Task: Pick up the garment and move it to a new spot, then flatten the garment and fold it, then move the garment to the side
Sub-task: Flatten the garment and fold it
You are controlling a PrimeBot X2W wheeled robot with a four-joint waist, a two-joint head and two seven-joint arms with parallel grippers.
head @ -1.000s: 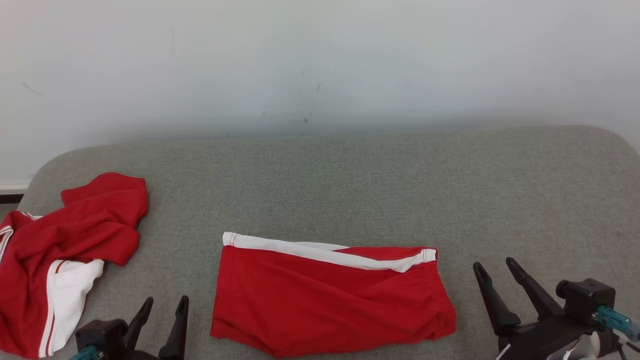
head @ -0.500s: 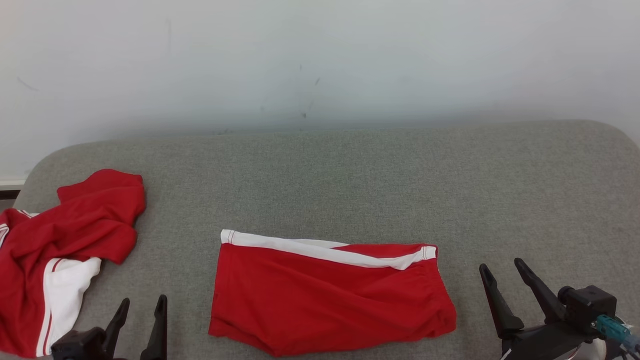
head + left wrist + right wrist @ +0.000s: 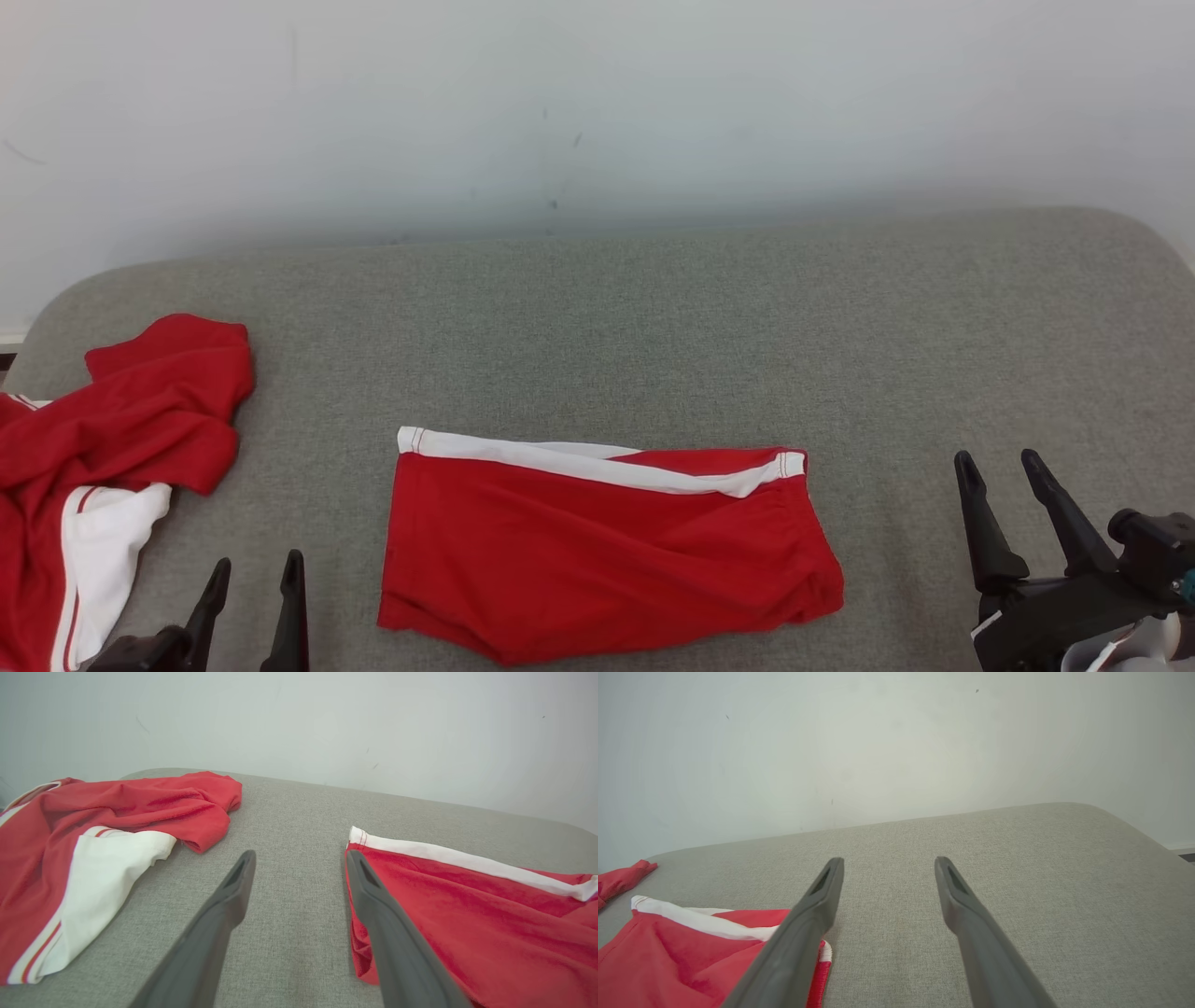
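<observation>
Since the folded garment [image 3: 607, 551] lay flat at the lower centre of the head view, seemingly awaiting only its move aside, I held my left claw [image 3: 259, 560] and right claw [image 3: 997, 457] spread and empty near the lower corners, flanking it.

grey cushion [image 3: 653, 327] | white wall [image 3: 597, 112] | crumpled red-white shirt [image 3: 140, 420] far left

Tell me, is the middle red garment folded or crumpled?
Folded: the red garment lies as a flat rectangle, white band along its far edge.
</observation>
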